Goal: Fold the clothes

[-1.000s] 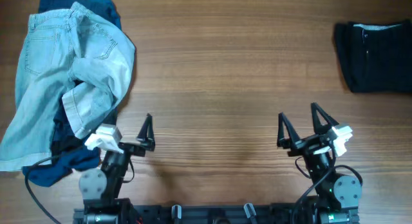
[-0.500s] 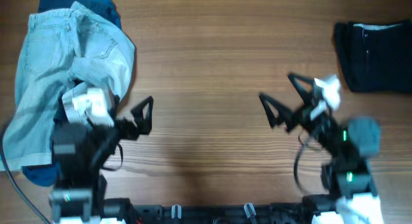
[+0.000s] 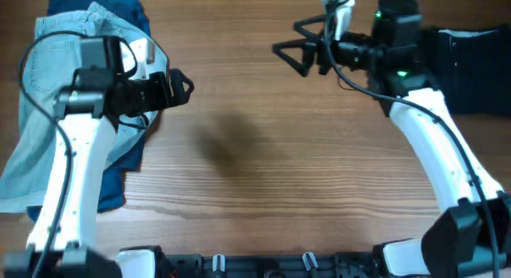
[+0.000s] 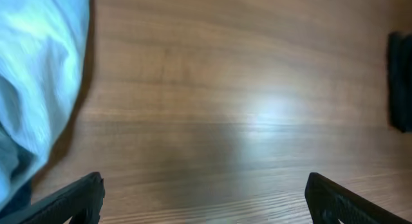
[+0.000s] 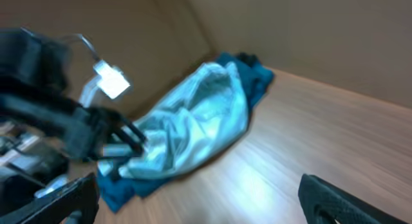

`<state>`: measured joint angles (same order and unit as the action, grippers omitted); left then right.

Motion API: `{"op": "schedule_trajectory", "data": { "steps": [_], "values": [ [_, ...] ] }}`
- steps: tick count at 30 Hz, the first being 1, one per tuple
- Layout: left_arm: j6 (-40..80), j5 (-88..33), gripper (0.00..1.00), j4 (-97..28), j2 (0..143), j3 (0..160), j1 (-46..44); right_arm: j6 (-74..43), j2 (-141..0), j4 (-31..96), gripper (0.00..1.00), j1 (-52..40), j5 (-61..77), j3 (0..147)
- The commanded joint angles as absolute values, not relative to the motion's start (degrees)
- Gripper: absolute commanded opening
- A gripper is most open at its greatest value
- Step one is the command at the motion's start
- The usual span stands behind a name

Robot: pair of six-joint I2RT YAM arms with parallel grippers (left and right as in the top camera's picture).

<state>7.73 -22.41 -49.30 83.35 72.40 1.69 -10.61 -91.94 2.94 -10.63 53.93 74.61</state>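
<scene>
Both arms lifting away from 6 o'clock; left gripper (image 3: 177, 85), right gripper (image 3: 286, 38) gaping empty. Denim shorts (image 3: 48, 110) at 9 o'clock overlying navy garment (image 3: 120, 162): pinching both layers risking dragging pile.

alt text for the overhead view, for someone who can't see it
Two robot arms reach over a wooden table, the left gripper and the right gripper both open and empty. Crumpled pale denim shorts lie on dark blue garments at the left edge, partly under the left arm; a dark garment sits at the far right.
</scene>
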Motion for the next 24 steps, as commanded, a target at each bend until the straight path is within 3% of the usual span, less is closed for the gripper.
{"op": "schedule_trajectory", "data": {
  "steps": [1,11,17,24],
  "values": [
    [8.1,-24.4,1.00,-48.1,86.7,73.2,2.1,-14.5,-93.9,-0.4,0.99,-12.1,56.4,75.9],
    [20.3,-7.3,1.00,-44.8,87.7,88.4,10.8,-7.5,-94.1,4.1,0.98,-26.6,31.0,75.9],
    [23.6,-9.5,1.00,-42.9,92.9,89.1,18.6,-13.5,-96.7,2.3,0.94,-35.0,12.0,75.9],
    [23.6,-11.9,1.00,-49.6,93.1,89.1,18.9,-27.0,-110.8,-12.7,0.92,-35.5,16.4,75.9]
  ]
}}
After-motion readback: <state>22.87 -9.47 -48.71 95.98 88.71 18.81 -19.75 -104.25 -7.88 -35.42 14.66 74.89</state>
